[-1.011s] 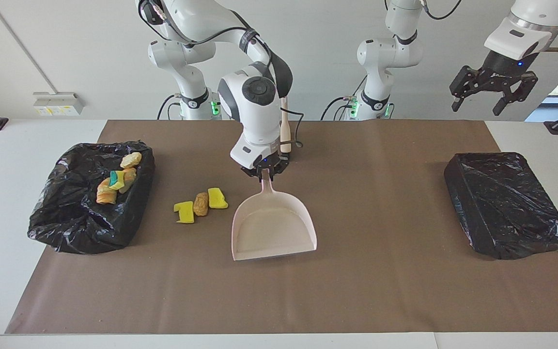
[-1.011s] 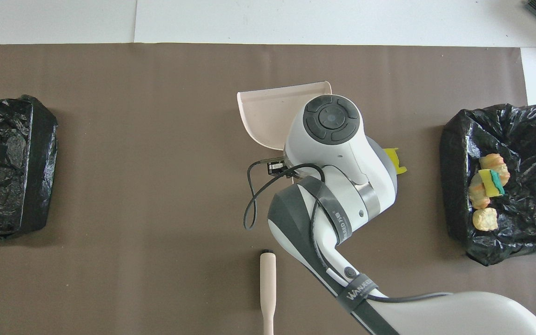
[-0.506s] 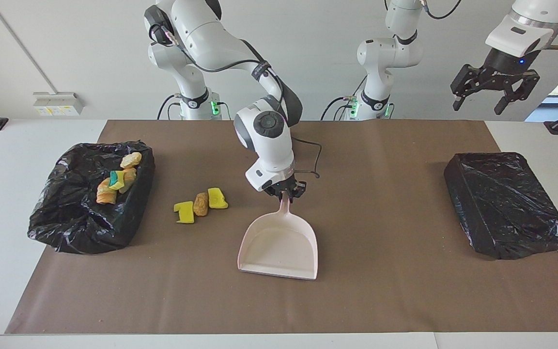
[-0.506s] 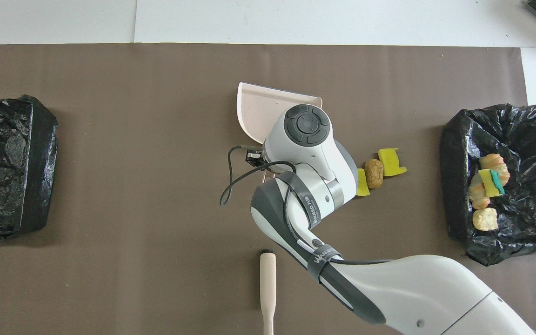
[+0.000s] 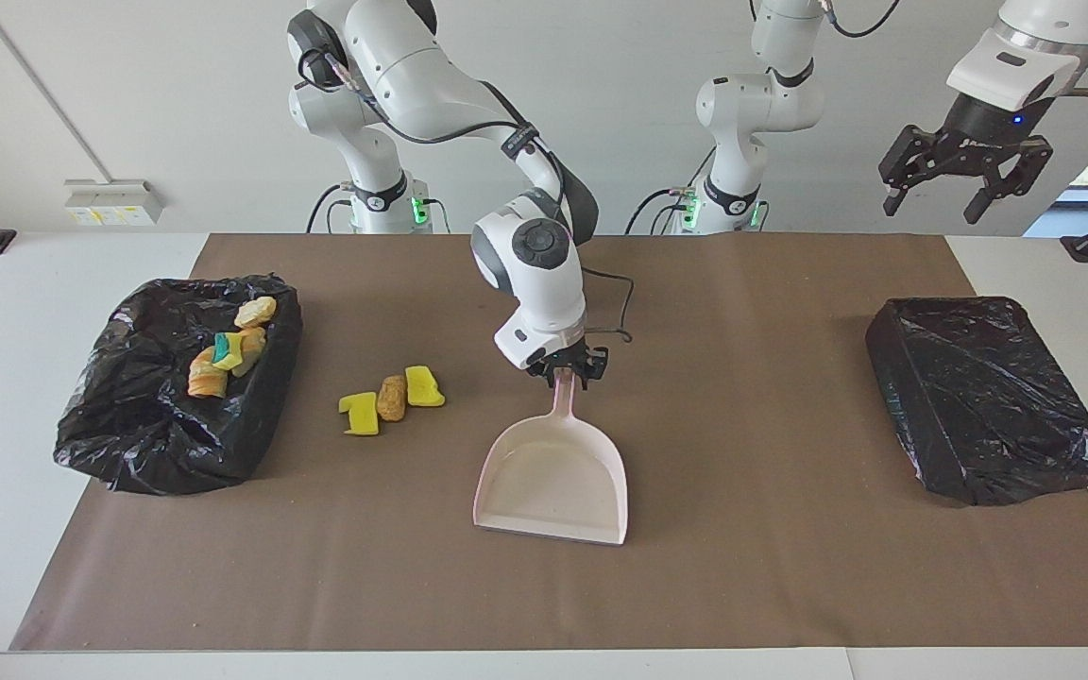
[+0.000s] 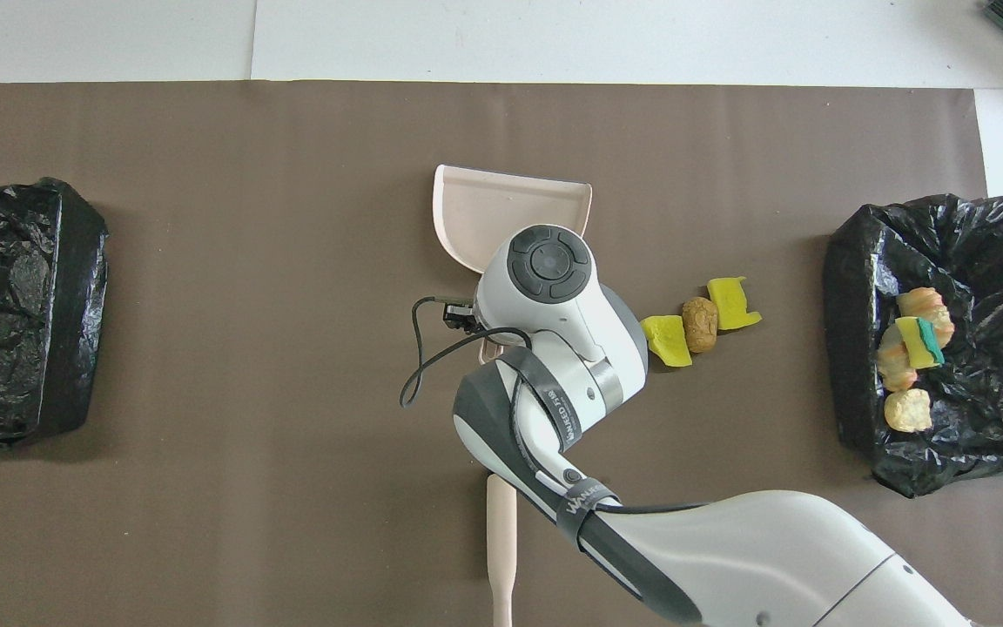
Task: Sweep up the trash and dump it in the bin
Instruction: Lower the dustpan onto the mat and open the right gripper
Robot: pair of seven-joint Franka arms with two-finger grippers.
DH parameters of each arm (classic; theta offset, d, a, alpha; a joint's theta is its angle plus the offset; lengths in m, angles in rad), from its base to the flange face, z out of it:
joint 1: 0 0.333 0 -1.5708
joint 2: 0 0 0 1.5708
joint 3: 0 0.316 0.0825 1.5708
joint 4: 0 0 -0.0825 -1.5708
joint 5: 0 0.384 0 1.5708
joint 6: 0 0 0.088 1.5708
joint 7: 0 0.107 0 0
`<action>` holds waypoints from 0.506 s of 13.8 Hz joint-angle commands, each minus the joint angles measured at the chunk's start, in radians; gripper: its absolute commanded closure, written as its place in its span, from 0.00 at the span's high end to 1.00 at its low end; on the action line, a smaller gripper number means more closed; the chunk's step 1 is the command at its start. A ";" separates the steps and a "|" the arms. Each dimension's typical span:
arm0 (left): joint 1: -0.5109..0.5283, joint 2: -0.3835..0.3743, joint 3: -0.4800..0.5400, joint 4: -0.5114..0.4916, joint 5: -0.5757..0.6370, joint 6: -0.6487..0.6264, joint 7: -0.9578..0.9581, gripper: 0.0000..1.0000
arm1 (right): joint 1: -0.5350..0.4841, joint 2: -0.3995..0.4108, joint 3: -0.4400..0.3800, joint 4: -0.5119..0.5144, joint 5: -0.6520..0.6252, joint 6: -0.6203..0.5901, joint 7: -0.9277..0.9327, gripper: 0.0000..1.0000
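Pink dustpan (image 5: 553, 477) lies flat on the surface, its handle between the right gripper (image 5: 567, 368) fingers; grip unclear. Trash (image 5: 391, 399) sits beside it, toward the filled bin (image 5: 128, 425). Left gripper (image 5: 961, 179) waits aloft, spread.

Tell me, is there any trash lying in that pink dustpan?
No, the dustpan is bare inside, while two yellow sponge chunks and a brown potato-like lump lie on the brown mat beside it.
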 commanded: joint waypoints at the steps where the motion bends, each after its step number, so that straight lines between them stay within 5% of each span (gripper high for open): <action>1: 0.011 -0.013 -0.005 -0.008 0.005 0.006 0.015 1.00 | -0.051 -0.124 0.001 -0.030 0.033 -0.132 -0.015 1.00; 4: 0.013 -0.013 -0.005 -0.008 0.005 0.006 0.015 1.00 | -0.042 -0.247 0.001 -0.054 0.042 -0.324 -0.100 1.00; 7: 0.011 -0.014 -0.008 -0.006 0.006 -0.003 0.003 1.00 | -0.022 -0.394 0.003 -0.212 0.122 -0.335 -0.079 1.00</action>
